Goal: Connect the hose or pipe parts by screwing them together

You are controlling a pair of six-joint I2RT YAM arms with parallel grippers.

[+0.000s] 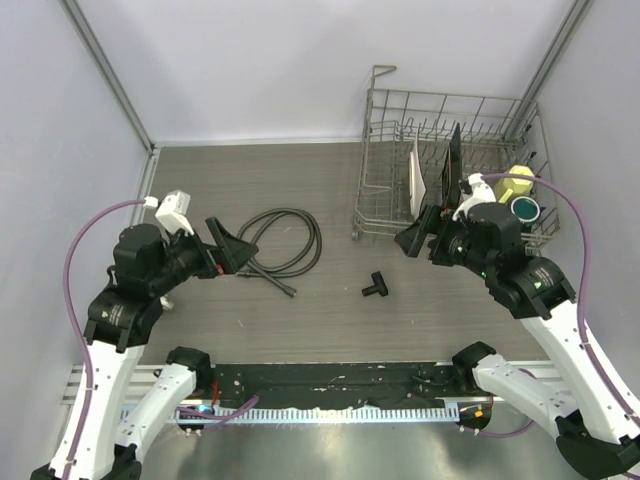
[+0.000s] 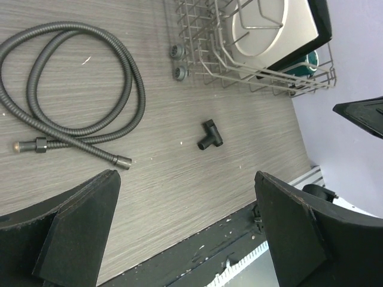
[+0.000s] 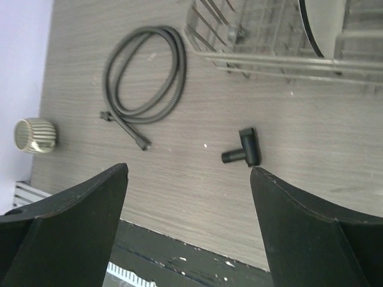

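- The hose (image 1: 285,240) lies loosely coiled on the table (image 1: 330,190), left of centre in the top view. It is flat and free of any grip. One end connector (image 2: 124,161) points toward the lower middle of the left wrist view, so a thread is exposed on the side nearer the other part.
- The T-shaped fitting (image 1: 377,286) lies on its side just right of centre in the top view, apart from the hose end with bare table between them. Nothing is joined yet, so I judge the screwing has not begun.
- The left gripper (image 1: 228,247) hangs over the left edge of the coil with its jaws spread wide and nothing between them. Its wrist view looks down on both parts, which suggests it is poised to pick the hose end.
- The right gripper (image 1: 420,235) sits in the right of the top view, above the table near the rack's front corner. It is also spread wide and empty. The fitting shows between its fingers in its wrist view, so it seems lined up for that piece.
- A wire dish rack (image 1: 450,130) with plates and cups in it fills the upper right of the top view, well apart from the hose.
- A pale ribbed round object (image 3: 35,135) stands at the left edge of the right wrist view. I cannot tell what it is.
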